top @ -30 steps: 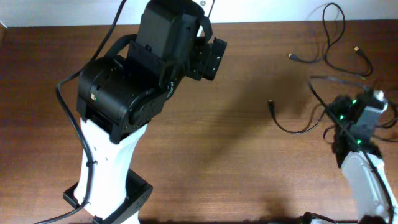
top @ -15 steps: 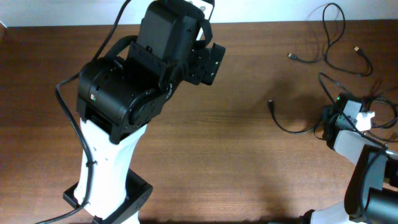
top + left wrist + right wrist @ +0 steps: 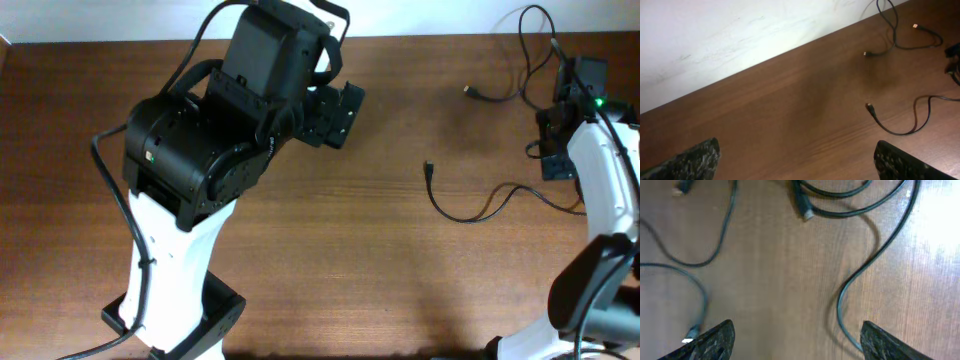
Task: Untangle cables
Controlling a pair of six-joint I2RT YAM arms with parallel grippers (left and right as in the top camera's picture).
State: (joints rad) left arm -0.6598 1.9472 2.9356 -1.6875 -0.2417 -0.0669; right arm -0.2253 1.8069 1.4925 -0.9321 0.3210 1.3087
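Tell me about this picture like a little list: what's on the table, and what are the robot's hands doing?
table: brown wood
cables: thin, black, lying at the right end, some looped over each other
left gripper: open, empty, above bare wood
right gripper: open, empty, right above the cables

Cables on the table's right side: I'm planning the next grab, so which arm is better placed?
Right. The right claw hangs open directly over the cables; the left claw sits far across the table from them.
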